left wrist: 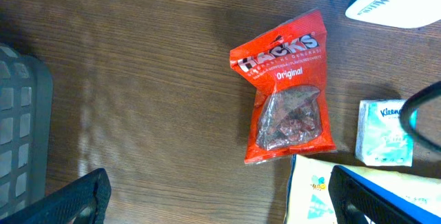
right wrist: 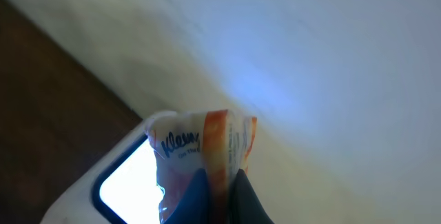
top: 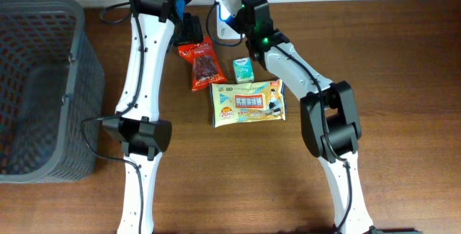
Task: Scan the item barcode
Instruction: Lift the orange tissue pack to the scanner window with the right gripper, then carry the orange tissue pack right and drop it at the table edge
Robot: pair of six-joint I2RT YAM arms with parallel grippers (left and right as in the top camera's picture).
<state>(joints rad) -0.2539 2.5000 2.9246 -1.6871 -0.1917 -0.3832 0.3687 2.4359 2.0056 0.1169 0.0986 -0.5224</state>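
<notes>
Right gripper [right wrist: 219,193], closed, pinches the lower edge of an orange-and-white Kleenex tissue packet [right wrist: 207,145] and holds it up beside the lit window of the white barcode scanner [right wrist: 127,182] at the far edge of the table [top: 403,61]; whether the barcode faces that window cannot be told. Such a packet is judged light, soft and crushable, its film wrapper slippery, so a firm pinch on a sealed end or edge, clear of the printed code, suits it best. Left gripper [left wrist: 220,203], jaws spread wide and holding nothing, hangs above the red Hacks Original candy bag [left wrist: 286,89], which lies flat on the wood. Just beside that bag lie a green Kleenex pocket pack [top: 243,70] and, nearer the robot, a flat wet-wipes pack [top: 248,102]. Container: a grey plastic mesh basket [top: 72,83] at the robot's left, well apart from the goods; no item shows inside it in the overhead view.
</notes>
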